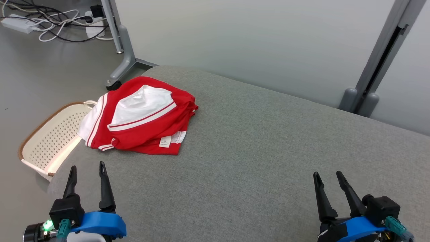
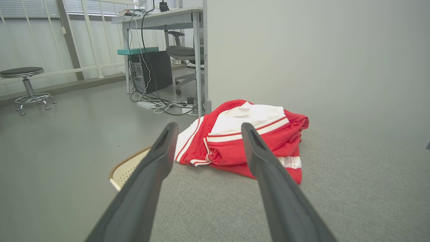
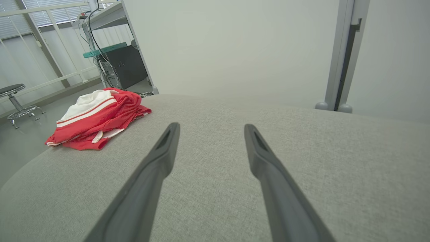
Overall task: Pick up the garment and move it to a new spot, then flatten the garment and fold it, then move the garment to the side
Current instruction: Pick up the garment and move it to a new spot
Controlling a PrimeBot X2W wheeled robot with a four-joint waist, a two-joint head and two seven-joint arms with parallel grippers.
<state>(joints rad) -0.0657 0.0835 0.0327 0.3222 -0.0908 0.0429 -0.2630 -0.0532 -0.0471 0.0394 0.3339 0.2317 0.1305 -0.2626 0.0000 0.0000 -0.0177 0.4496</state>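
Garment (image 1: 144,116) ahead of parted left claw (image 1: 87,165).

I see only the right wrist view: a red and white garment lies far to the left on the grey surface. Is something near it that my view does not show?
Observer: Yes. A cream basket stands on the floor, beside the surface, next to the garment.
Operator: Where is the left hand?
Observer: The left hand is open, in front of the garment, apart from it, fingers pointing toward it.
Operator: Is the cloth fully on the surface?
Observer: Not fully, it seems: a white part reaches past the edge, above the basket.
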